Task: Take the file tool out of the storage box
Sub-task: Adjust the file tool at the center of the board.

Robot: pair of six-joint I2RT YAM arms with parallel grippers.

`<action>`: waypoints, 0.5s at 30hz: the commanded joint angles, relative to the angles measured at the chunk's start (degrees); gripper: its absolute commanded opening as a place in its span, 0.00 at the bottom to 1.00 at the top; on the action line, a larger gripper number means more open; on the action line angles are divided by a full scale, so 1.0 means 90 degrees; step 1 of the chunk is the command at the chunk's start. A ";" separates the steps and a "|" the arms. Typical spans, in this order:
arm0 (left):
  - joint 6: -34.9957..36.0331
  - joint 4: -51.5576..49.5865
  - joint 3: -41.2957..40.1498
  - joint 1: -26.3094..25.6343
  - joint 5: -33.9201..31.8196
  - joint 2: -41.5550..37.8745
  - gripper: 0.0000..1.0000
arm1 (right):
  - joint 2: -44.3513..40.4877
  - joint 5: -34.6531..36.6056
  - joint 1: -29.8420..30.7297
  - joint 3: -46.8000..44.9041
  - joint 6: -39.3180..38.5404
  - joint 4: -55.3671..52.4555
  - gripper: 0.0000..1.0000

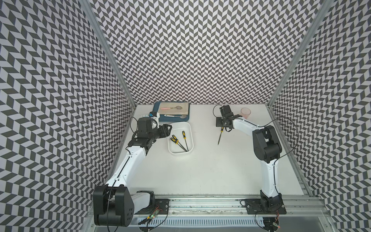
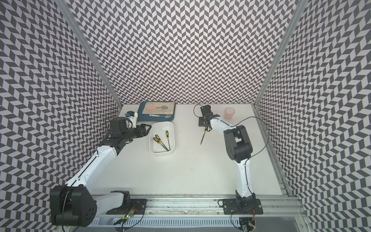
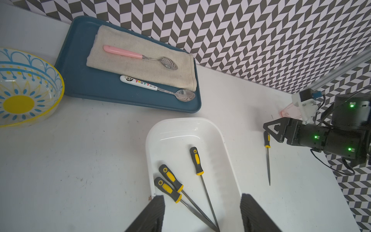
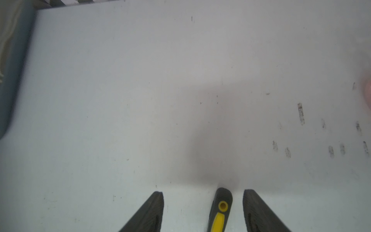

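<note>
Right fingers (image 4: 259,213): spread apart and released. The black-and-yellow handle of the slim steel file (image 1: 219,138) lies between them, nearer one finger and seemingly untouched.
Left fingers (image 3: 152,215): wide apart, gripping nothing, poised over one end of the white shallow plastic storage box (image 3: 180,138).
File's place: flat on the white bench (image 1: 210,176), right of centre in both top views, well apart from the box.
Box contents: three matching files (image 3: 170,176) lie inside, their blades converging.
Risk, right side: the handle sits close to one finger, so a skewed retreat could catch it and drag or roll the file.
Risk, left side: a low reach might nudge the light box, and lifting one file could pull its crossed neighbours along.
Hidden: in the top views the wrist covers the right fingers and the handle's end.
Cut off: the left wrist view crops the blade tips in the box.
Hard to make out: the right wrist view is blurred, with the pink translucent cup (image 1: 245,113) only a smear at its edge.
</note>
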 commanded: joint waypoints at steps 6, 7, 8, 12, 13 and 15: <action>0.0079 -0.0126 0.0122 -0.0011 0.0067 0.0083 0.65 | 0.0141 0.0156 -0.0014 -0.0016 0.0238 -0.0055 0.65; 0.0075 -0.0129 0.0122 -0.0010 0.0072 0.0089 0.65 | 0.0119 0.0133 -0.0013 -0.0057 0.0263 -0.0023 0.64; 0.0082 -0.0131 0.0127 -0.0017 0.0068 0.0102 0.65 | 0.0092 0.0086 -0.0014 -0.0113 0.0283 0.0022 0.62; 0.0079 -0.0139 0.0122 -0.0011 0.0068 0.0097 0.65 | 0.0040 0.0055 -0.0019 -0.0238 0.0297 0.0098 0.56; 0.0074 -0.0139 0.0122 -0.0015 0.0067 0.0103 0.65 | 0.0057 0.0047 -0.0014 -0.0232 0.0293 0.0084 0.55; 0.0079 -0.0149 0.0131 -0.0012 0.0067 0.0097 0.64 | 0.0084 0.0026 -0.0016 -0.0247 0.0289 0.0066 0.52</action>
